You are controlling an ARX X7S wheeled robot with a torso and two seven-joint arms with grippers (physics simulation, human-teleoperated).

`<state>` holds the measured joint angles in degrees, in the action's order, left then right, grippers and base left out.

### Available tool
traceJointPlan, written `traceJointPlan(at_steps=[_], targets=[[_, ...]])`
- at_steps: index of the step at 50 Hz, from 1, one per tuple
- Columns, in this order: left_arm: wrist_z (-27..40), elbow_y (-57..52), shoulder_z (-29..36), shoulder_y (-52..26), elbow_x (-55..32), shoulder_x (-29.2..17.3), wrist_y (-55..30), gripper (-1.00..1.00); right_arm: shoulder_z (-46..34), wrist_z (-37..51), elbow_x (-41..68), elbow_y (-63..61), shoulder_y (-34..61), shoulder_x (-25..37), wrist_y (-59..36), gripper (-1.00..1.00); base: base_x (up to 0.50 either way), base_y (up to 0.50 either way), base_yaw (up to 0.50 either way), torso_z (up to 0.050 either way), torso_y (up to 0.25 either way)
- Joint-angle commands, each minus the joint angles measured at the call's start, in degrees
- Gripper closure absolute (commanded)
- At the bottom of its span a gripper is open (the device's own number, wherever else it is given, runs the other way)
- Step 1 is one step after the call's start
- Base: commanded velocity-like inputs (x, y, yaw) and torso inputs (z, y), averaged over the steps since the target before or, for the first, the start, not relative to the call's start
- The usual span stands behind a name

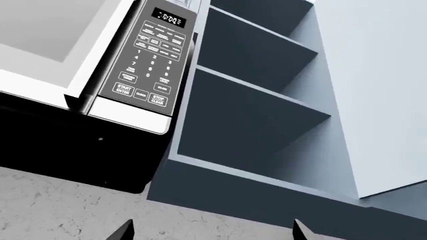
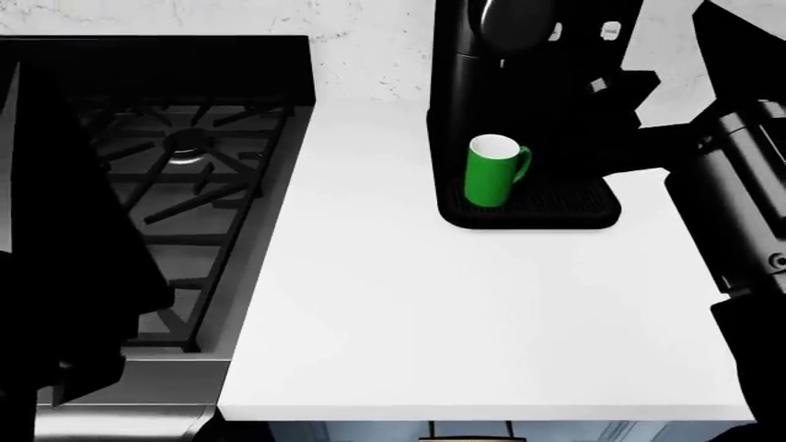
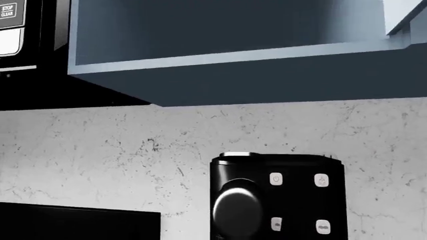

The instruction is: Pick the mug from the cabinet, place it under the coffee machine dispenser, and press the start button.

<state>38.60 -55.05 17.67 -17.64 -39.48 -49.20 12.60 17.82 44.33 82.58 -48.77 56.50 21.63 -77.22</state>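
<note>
The bright green mug (image 2: 495, 172) stands upright on the ribbed drip tray (image 2: 577, 198) of the black coffee machine (image 2: 491, 74), below the round dispenser head (image 2: 510, 18); its handle points right. In the right wrist view I see the domed dispenser (image 3: 237, 207) and small white buttons (image 3: 276, 179) on the machine's face. My left gripper (image 1: 212, 232) is open with nothing between its fingertips (image 1: 123, 232), facing the open cabinet (image 1: 253, 100). My right arm (image 2: 737, 175) hangs right of the machine; its fingers do not show.
A microwave (image 1: 143, 65) with a keypad hangs beside the cabinet shelves. A gas stove (image 2: 184, 157) lies left of the white counter (image 2: 467, 313). My left arm (image 2: 62, 276) darkens the stove's near side. A speckled wall (image 3: 133, 150) stands behind the machine.
</note>
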Motion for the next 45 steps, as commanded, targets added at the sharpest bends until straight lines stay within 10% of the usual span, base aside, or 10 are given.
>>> traceJointPlan(at_steps=[1, 2, 3, 20, 45], targets=[[0.27, -0.76, 0.9, 0.41, 0.02, -0.53, -0.81, -1.0, -4.21, -8.01, -12.22, 1.22, -3.2, 1.62, 3.02, -1.0, 0.0, 0.0, 0.0, 0.0, 0.0], [0.31, -0.69, 0.83, 0.46, 0.1, -0.57, -0.77, -1.0, -5.51, -9.5, -14.92, 1.59, -3.49, 2.4, 3.89, -1.0, 0.0, 0.0, 0.0, 0.0, 0.0], [0.34, -0.63, 0.79, 0.48, 0.13, -0.59, -0.74, -1.0, -6.72, -10.91, -17.78, 1.71, -3.89, 3.12, 5.25, 1.0, 0.0, 0.0, 0.0, 0.0, 0.0], [0.07, 0.97, 1.55, -0.47, 0.67, 0.03, -1.03, -1.0, -18.32, -22.58, -34.96, 9.77, -5.79, 13.15, 13.92, 1.0, 0.0, 0.0, 0.0, 0.0, 0.0], [0.25, 0.98, 1.32, 0.91, 1.65, -0.49, 0.14, -1.0, -26.2, -26.68, -42.64, 19.86, -0.93, 12.17, 20.33, 1.0, 0.0, 0.0, 0.0, 0.0, 0.0]])
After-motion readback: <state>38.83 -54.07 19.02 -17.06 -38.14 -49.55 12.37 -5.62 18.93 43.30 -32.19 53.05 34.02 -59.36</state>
